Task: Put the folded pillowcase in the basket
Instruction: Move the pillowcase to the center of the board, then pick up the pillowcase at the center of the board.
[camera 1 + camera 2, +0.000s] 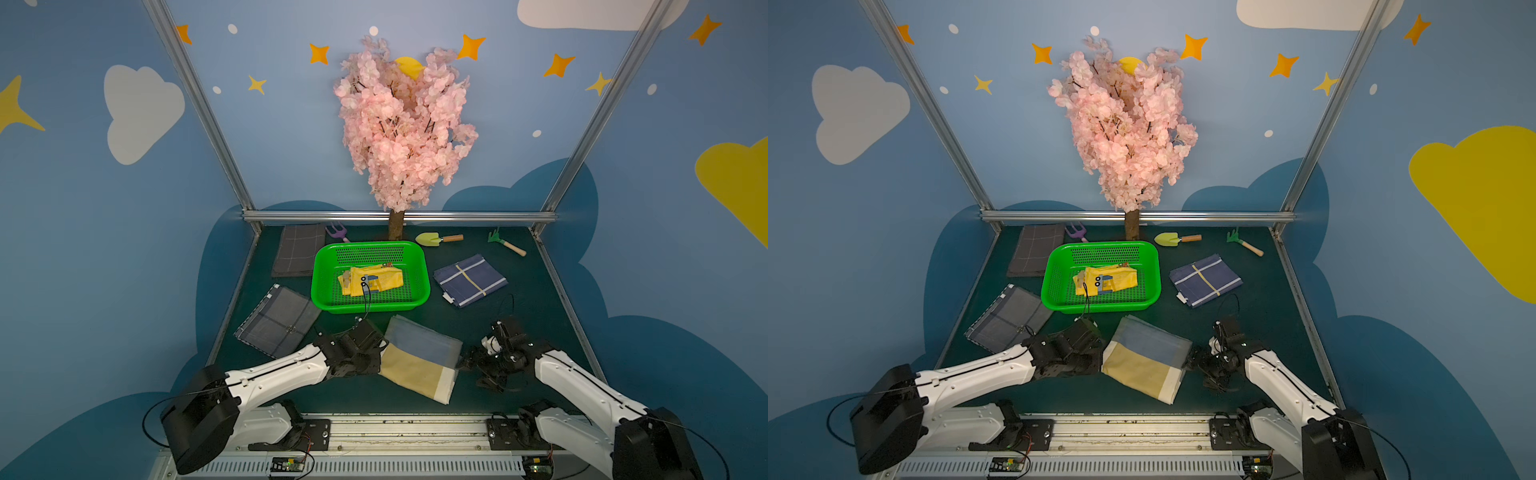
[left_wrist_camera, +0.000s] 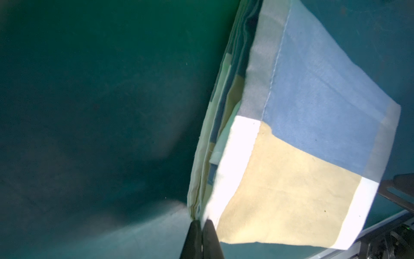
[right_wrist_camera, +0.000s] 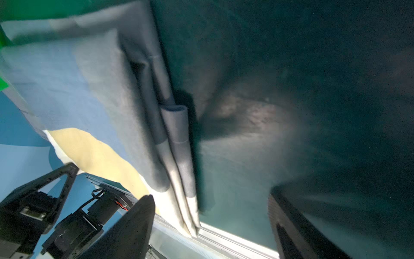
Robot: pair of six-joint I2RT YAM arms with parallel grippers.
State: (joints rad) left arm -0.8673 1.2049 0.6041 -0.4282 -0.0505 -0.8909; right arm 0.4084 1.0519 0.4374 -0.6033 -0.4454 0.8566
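While the basket (image 1: 370, 306) holds yellow cloth (image 1: 384, 277), left hand (image 2: 201, 226) pinches pillowcase (image 1: 419, 357), right hand (image 3: 211, 195) open

White left arm (image 1: 274, 370) and right arm (image 1: 582, 386), black joints, black pointed left hand (image 2: 202, 226), thin black cables

Pink blossom tree (image 1: 405, 120) stands at the back of the worktop (image 1: 548, 324). Near its trunk lie a purple fork (image 1: 336, 231), a green trowel (image 1: 438, 239) and a rake (image 1: 508, 244).
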